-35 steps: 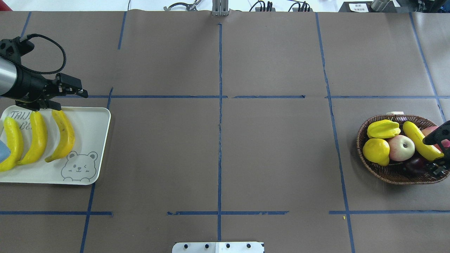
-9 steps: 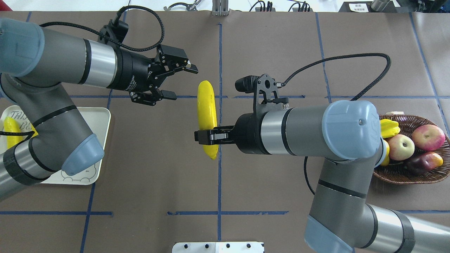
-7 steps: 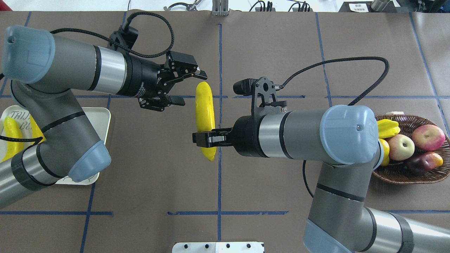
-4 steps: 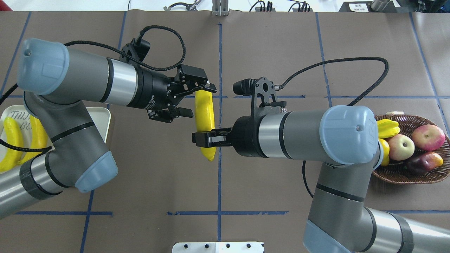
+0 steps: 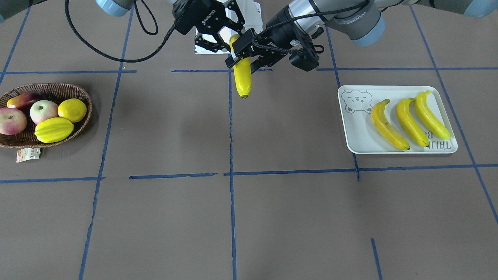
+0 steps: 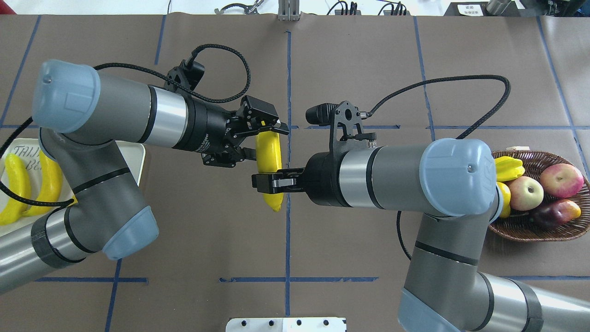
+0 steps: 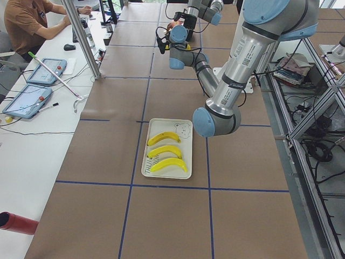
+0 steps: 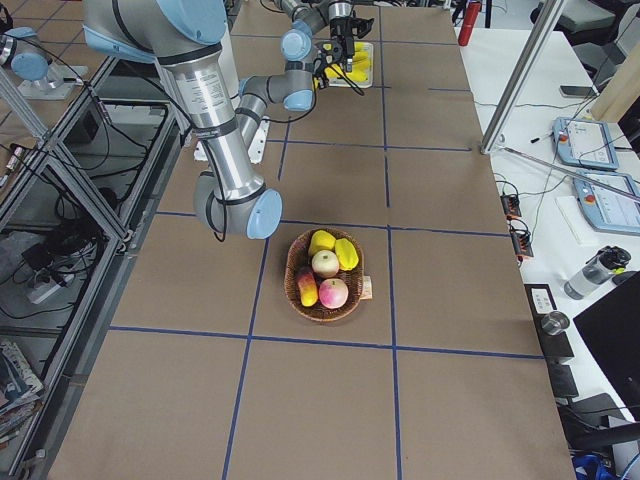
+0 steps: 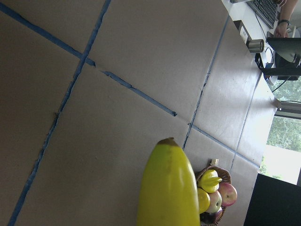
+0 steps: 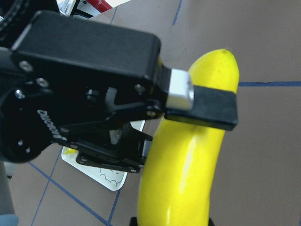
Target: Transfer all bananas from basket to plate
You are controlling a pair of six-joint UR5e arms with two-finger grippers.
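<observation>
Banana [image 6: 269, 160] in right pincer [image 6: 269, 182]; left pincer [image 6: 265, 144] agape astride it

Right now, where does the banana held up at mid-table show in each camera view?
Front-facing: the held banana hangs at top centre, tip down.
Overhead: held banana at centre.
Exterior left: cannot make it out.
Exterior right: too small to pick out among the arms.
Left wrist: bottom centre.
Right wrist: fills the lower right.
Shared landmark: the plate, also overhead, exterior left, right wrist.
</observation>
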